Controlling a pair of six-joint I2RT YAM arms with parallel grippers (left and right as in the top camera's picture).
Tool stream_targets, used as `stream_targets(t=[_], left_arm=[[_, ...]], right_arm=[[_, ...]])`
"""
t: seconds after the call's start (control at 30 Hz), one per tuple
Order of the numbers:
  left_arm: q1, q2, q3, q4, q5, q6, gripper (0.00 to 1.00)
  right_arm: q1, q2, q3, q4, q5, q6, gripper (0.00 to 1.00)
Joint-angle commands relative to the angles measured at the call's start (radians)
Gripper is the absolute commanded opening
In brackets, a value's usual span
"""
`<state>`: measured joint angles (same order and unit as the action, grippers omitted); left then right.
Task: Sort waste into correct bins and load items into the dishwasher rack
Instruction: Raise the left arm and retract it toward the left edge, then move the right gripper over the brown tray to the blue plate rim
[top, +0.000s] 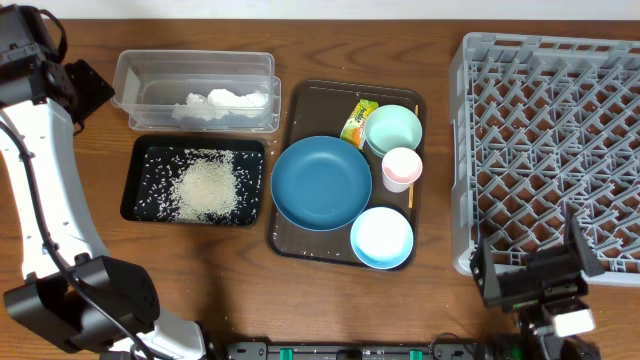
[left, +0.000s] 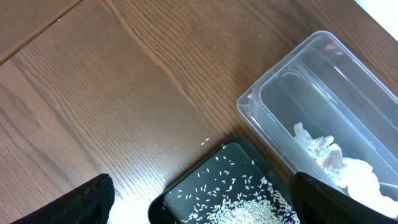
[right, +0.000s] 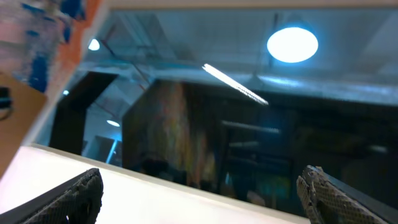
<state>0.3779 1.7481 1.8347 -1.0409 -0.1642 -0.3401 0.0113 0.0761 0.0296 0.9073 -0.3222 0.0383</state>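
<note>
White rice (top: 207, 185) lies heaped in the black tray (top: 135, 180). The crumpled tissue (top: 222, 103) lies in the clear tub (top: 195, 62). The yellow-green wrapper (top: 357, 123), blue plate (top: 320, 182), mint bowl (top: 394, 128), cup (top: 402, 167), light blue bowl (top: 381, 237) and wooden stick (top: 411, 195) sit on the brown serving tray (top: 300, 100). The grey rack (top: 550, 130) stands at the right. My left gripper (top: 92, 90) (left: 202, 186) is open and empty, left of the tub (left: 292, 68), above the black tray's corner (left: 186, 193). My right gripper (top: 530, 262) (right: 202, 180) is open, pointing upward.
A few stray rice grains lie on the wood beside the black tray (left: 205, 142). The left arm's white link (top: 50, 190) runs along the table's left side. The right arm's gripper sits at the rack's front edge.
</note>
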Motion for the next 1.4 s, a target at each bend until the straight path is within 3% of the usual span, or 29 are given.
stream_targets(t=[0.0, 0.2, 0.33, 0.5, 0.63, 0.8, 0.87, 0.97, 1.17, 1.37], left_arm=[[0.003, -0.003, 0.003, -0.003, -0.012, -0.002, 0.92], [0.003, -0.003, 0.003, -0.003, -0.012, -0.002, 0.92], [0.003, -0.003, 0.003, -0.003, -0.012, -0.002, 0.92], [0.003, -0.003, 0.003, -0.003, -0.012, -0.002, 0.92], [0.003, -0.003, 0.003, -0.003, -0.012, -0.002, 0.92], [0.003, -0.003, 0.003, -0.003, -0.012, -0.002, 0.92], [0.003, -0.003, 0.003, -0.003, -0.012, -0.002, 0.92], [0.003, -0.003, 0.003, -0.003, -0.012, -0.002, 0.92], [0.003, -0.003, 0.003, -0.003, -0.012, -0.002, 0.92], [0.003, -0.003, 0.003, -0.003, -0.012, -0.002, 0.92]], right_arm=[[0.009, 0.115, 0.100, -0.002, 0.064, 0.012, 0.99], [0.009, 0.491, 0.385, -0.007, -0.058, 0.005, 0.99], [0.008, 0.786, 0.639, -0.086, -0.365, 0.006, 0.99], [0.012, 1.037, 0.756, -0.087, -0.731, 0.055, 0.99], [0.064, 1.189, 0.761, 0.018, -0.748, 0.195, 0.99], [0.149, 1.256, 0.765, 0.024, -0.646, 0.195, 0.99], [0.184, 1.256, 0.786, -0.056, -0.534, 0.201, 0.99], [0.235, 1.260, 0.887, -0.320, -0.381, 0.169, 0.99], [0.428, 1.360, 1.318, -1.124, -0.019, -0.140, 0.99], [0.620, 1.536, 1.610, -1.532, 0.291, -0.211, 0.99]])
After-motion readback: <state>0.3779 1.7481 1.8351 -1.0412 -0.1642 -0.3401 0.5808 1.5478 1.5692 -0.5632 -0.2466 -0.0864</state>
